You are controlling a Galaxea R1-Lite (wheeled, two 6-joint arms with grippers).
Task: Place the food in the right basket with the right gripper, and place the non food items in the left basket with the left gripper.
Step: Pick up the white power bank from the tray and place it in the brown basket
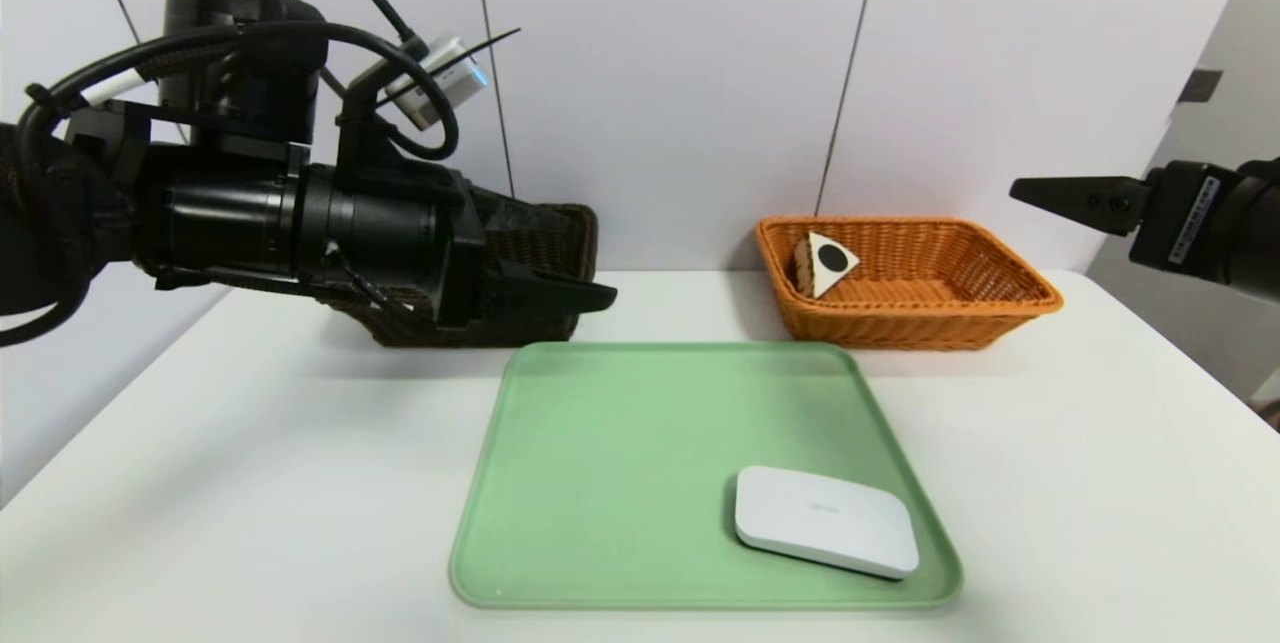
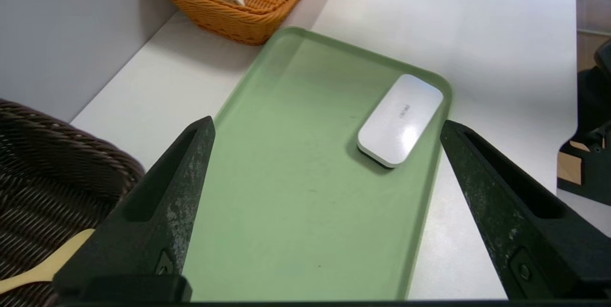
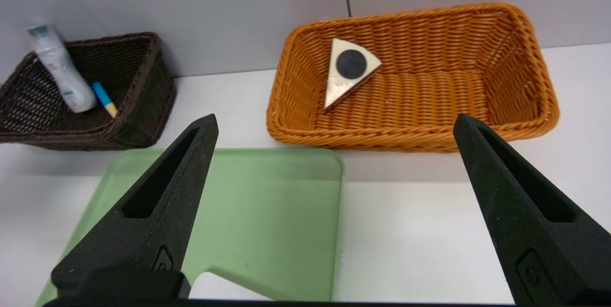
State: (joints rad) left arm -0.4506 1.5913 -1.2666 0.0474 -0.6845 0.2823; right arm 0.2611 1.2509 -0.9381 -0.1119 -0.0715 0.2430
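The cake slice (image 1: 828, 263) (image 3: 348, 70) leans on its side in the orange right basket (image 1: 1000, 308) (image 3: 539, 82), pale underside showing. The dark brown left basket (image 1: 565, 233) (image 3: 138, 58) holds a white bottle (image 3: 59, 70) and a blue-handled spoon (image 3: 104, 99). A flat white box (image 1: 825, 520) (image 2: 401, 118) lies near the green tray's front right corner. My left gripper (image 1: 600, 298) (image 2: 327, 123) hovers open and empty at the left basket's front, over the tray's back left. My right gripper (image 1: 1025, 191) (image 3: 335, 118) hangs open and empty, raised to the right of the orange basket.
The green tray (image 1: 600, 473) (image 2: 286, 202) lies mid-table in front of both baskets. Grey wall panels stand right behind the baskets. White tabletop (image 1: 250, 443) stretches on both sides of the tray. My left arm hides most of the left basket in the head view.
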